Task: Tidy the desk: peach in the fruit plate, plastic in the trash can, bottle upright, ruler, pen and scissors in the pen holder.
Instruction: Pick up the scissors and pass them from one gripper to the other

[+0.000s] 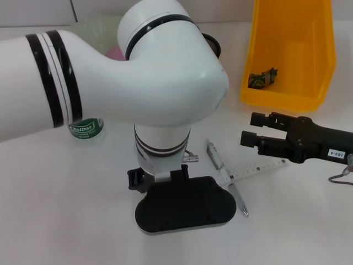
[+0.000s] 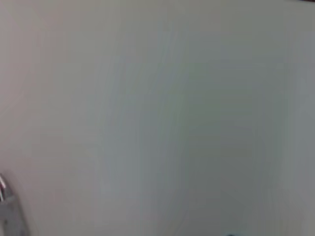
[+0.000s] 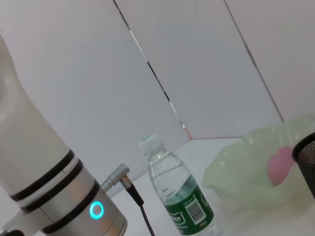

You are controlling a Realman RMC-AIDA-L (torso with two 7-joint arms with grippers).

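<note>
bottle [image 1: 85,130]: standing upright on the desk, mostly hidden behind the big white left arm
fruit plate [image 3: 246,167]: pale green, pink peach [image 3: 279,164] sitting in it
left gripper [image 1: 185,205]: pointing down at the desk, honestly can't tell how the jaws are
ruler [image 1: 256,169]: flat on the desk, crossing the scissors [image 1: 226,175]
right gripper [image 1: 255,128]: hovering just beside the ruler's end, jaws spread, nothing in them
trash can [image 1: 292,49]: yellow, crumpled plastic inside

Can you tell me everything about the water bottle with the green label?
The water bottle is clear plastic with ridged sides, a pale cap and a green label with a barcode. It stands upright on the white desk. In the head view only its labelled part shows, below the left arm, which hides the rest. Beside it sits the pale green fruit plate holding something pink. Nothing is gripping the bottle.
</note>
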